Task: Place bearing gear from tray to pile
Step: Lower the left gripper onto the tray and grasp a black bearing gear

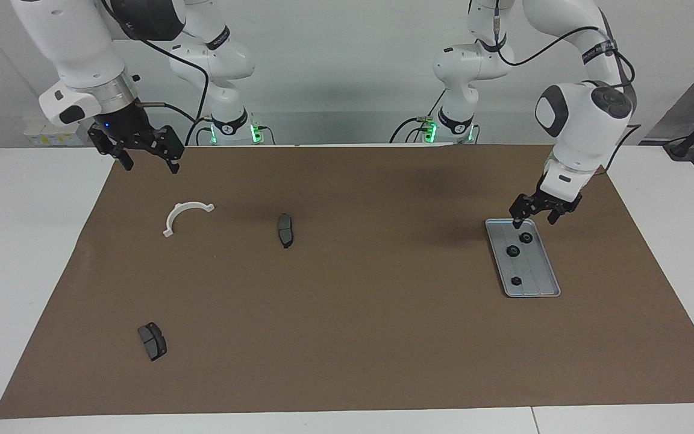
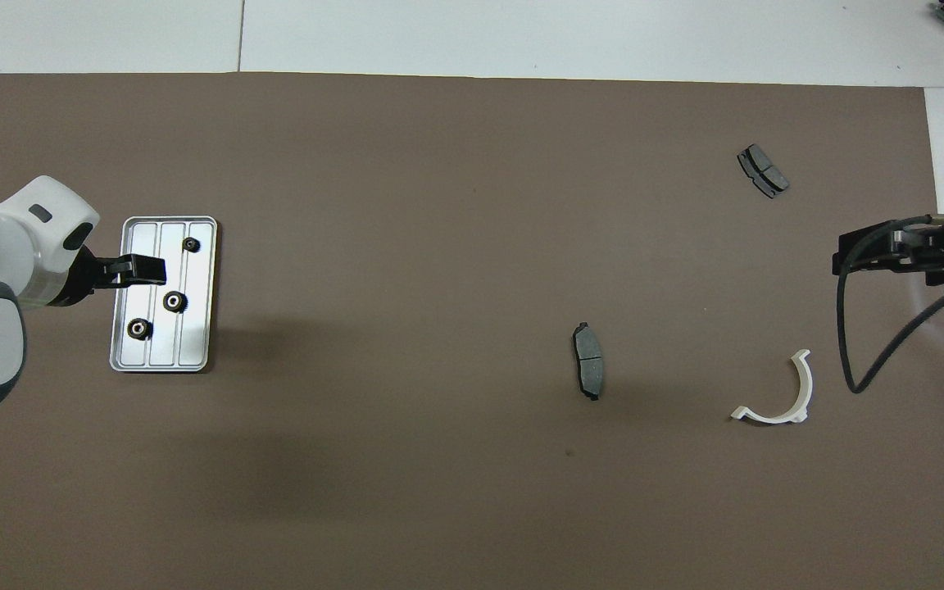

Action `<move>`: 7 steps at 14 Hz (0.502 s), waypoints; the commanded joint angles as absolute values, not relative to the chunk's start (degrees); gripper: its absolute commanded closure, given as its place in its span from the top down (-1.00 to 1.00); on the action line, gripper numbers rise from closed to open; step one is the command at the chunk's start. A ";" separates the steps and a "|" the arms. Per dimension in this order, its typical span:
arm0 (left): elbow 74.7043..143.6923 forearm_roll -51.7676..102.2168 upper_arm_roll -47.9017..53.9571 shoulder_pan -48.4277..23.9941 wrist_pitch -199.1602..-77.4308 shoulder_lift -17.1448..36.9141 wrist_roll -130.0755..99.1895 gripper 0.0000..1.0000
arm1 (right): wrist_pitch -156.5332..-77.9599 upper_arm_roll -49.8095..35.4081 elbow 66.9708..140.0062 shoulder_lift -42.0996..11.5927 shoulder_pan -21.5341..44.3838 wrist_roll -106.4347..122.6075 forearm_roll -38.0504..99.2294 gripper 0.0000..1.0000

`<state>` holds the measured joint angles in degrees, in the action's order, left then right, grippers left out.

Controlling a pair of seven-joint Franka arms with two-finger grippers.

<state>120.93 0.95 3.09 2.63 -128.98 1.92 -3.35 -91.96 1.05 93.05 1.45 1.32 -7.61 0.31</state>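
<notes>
Silver tray (image 1: 549,288) holds three bearing gears (image 1: 512,251); two brake pads (image 1: 285,229).

No text, label, brand, number or sign could be read anywhere in either view. The dark bands (image 1: 599,50) around the white arm links carried pale lettering, but it was too small to make out. The flat silver-grey metal tray with lengthwise ridges (image 1: 540,278) and the brown paper sheet (image 1: 347,313) covering the table bore no marking that could be read.
</notes>
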 commanded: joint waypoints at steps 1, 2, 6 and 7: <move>126.20 1.05 3.34 3.60 -135.95 2.02 -1.85 0.91 | -91.85 0.88 93.87 2.11 1.14 -6.68 0.35 1.00; 126.56 1.05 3.34 3.52 -137.10 3.33 -1.85 0.85 | -91.85 0.88 93.87 2.11 1.14 -6.68 0.35 1.00; 126.56 1.05 3.34 3.52 -139.74 6.68 -1.85 0.60 | -91.85 0.88 94.30 2.20 1.14 -6.59 0.35 1.00; 126.56 1.05 3.43 3.43 -140.09 7.29 -1.85 0.58 | -91.85 0.88 94.39 2.28 1.14 -6.50 0.35 1.00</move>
